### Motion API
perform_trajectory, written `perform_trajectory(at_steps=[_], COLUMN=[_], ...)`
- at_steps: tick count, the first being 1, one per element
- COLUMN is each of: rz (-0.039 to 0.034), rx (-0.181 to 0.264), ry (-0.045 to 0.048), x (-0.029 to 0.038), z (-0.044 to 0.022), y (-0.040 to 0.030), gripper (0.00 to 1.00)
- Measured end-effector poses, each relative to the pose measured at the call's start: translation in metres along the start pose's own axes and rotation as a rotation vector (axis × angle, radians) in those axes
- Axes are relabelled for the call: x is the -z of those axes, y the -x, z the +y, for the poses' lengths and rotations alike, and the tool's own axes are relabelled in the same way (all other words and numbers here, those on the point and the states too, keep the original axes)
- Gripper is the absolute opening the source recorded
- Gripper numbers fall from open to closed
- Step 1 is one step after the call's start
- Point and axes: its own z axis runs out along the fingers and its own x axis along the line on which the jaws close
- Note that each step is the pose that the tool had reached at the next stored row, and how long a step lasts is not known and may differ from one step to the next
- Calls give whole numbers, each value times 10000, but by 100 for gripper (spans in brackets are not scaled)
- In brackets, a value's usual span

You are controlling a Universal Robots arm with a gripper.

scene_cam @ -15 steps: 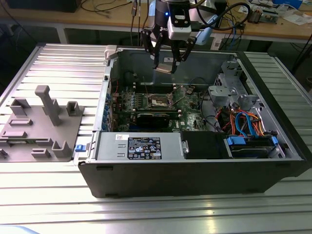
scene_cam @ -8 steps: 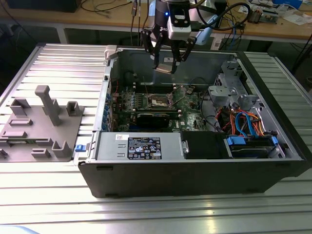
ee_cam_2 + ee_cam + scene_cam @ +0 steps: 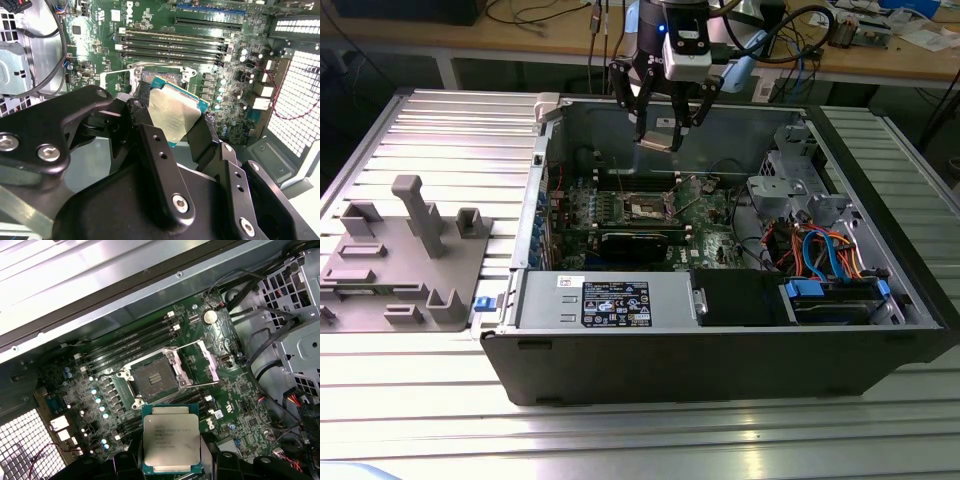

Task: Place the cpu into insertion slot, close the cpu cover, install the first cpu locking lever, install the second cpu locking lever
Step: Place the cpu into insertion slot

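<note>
As viewed from the exterior camera, found the gripper [image 3: 660, 133] poised over the open computer case [image 3: 720, 372], above the green motherboard [image 3: 708, 214]. Noted its fingers [image 3: 150, 145] clamped on the cpu [image 3: 172, 116], gripping two opposite edges. Confirmed the cpu held clear of the board in both wrist views, touching nothing but the fingers. Recorded its silver-grey metal top facing the first wrist view, and its body tilted relative to the board in the second wrist view.

Located the insertion slot [image 3: 155, 377] bare, with its contact field exposed and nothing seated in it. Placed the slot well below the held cpu, almost directly under the gripper in the exterior view. Found the cpu cover [image 3: 206, 356] swung open, standing off the slot on the side toward the drive cage [image 3: 300, 345]. Noted a thin wire lever [image 3: 202, 384] lying along one edge of the slot.

Observed rows of long black memory slots [image 3: 170, 45] beside the socket. Logged a grey moulded fixture [image 3: 410, 255] on the ribbed metal table [image 3: 440, 130], outside the case on the exterior view's left. Logged coloured cables [image 3: 825, 250] inside the case toward the exterior view's right.
</note>
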Motion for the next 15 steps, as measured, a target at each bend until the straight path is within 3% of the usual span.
perform_trajectory(at_steps=[15], rz=[-40], rx=[-107], ry=[-114], x=[-2], z=[0], y=[0], gripper=[54])
